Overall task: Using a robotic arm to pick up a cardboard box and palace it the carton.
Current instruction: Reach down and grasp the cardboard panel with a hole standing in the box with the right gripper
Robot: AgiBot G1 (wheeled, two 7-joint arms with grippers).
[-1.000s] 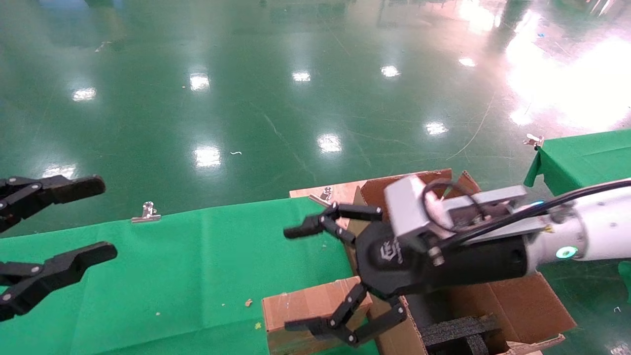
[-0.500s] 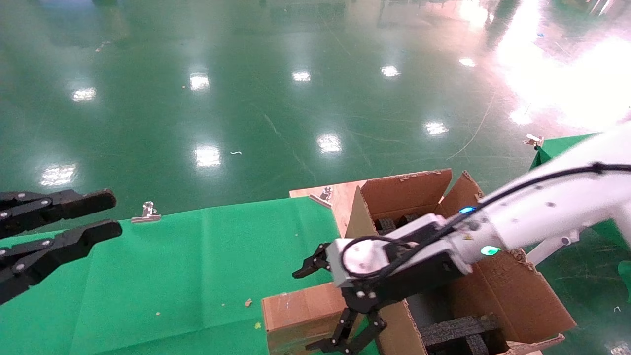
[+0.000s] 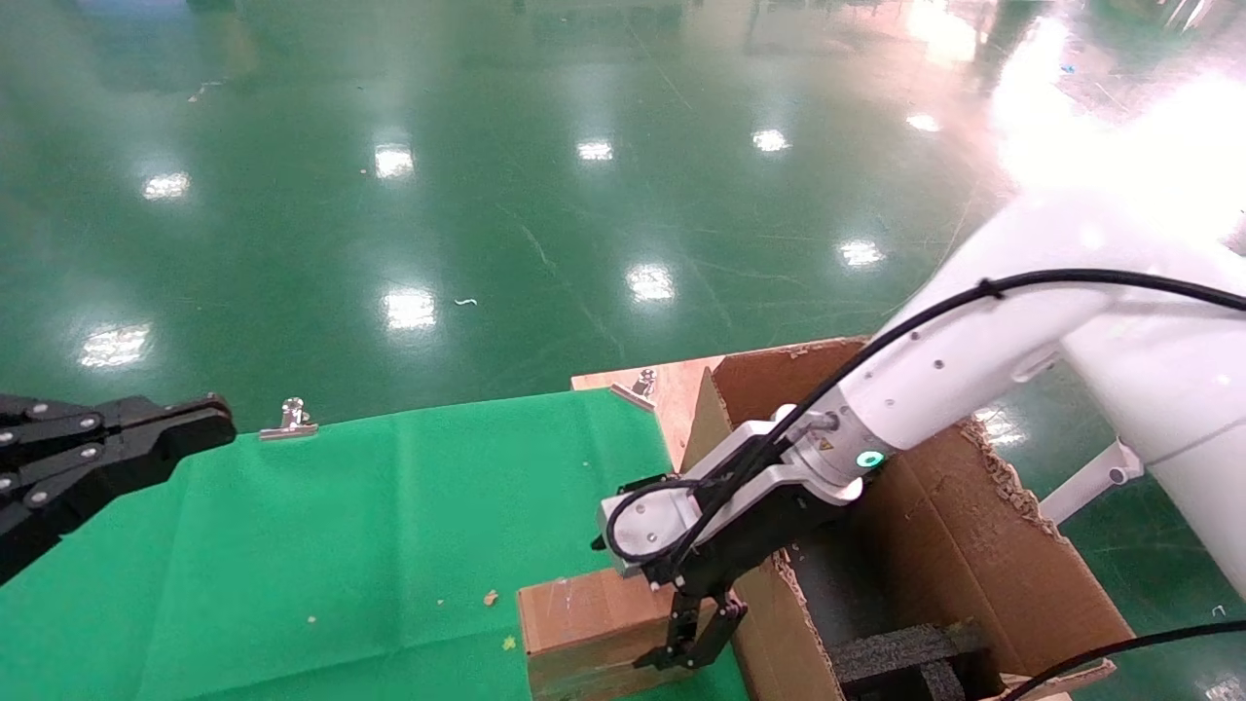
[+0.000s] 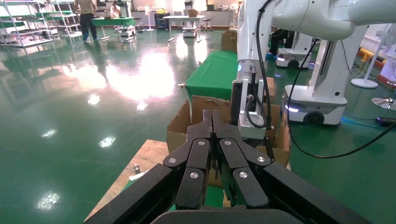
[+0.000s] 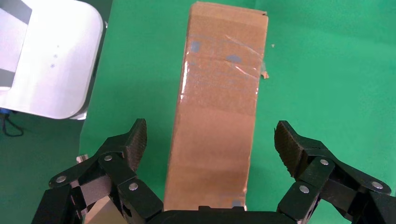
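- While our right gripper (image 5: 210, 149) hangs over the cardboard box (image 5: 219, 112), its fingers (image 5: 133, 142) are spread wide, one on each long side of the box and not touching it, so we judge that the grasp is not yet made.
- We see the box lying flat on the green cloth (image 3: 321, 545) directly under the gripper, with taped seams across its top face.
- From the head view, the robotic arm (image 3: 954, 341) reaches down over the near wall of the carton (image 3: 1012, 574), and the carton stands just beside the gripper, on its side away from the green cloth, almost touching the box.
- We judge the task to be at its start: the box is outside the carton, so closing on it, lifting it and setting it down inside are all left to do.
- Black foam inserts (image 3: 905, 652) lie in the carton's bottom, below and beyond the gripper; the box will have to land on or between them.
- Our left gripper (image 4: 212, 140) is parked well away from the working hand, over the far end of the cloth, its fingers pressed together and holding nothing.
- The cloth covers a table and is held by a metal clip (image 3: 289, 421) at its far edge; a bare wooden board (image 3: 672, 380) shows at the corner by the carton.
- Beyond lies a glossy green floor (image 3: 545, 195) with lamp reflections, and the left wrist view shows another green-draped table (image 4: 212, 74) across the hall.
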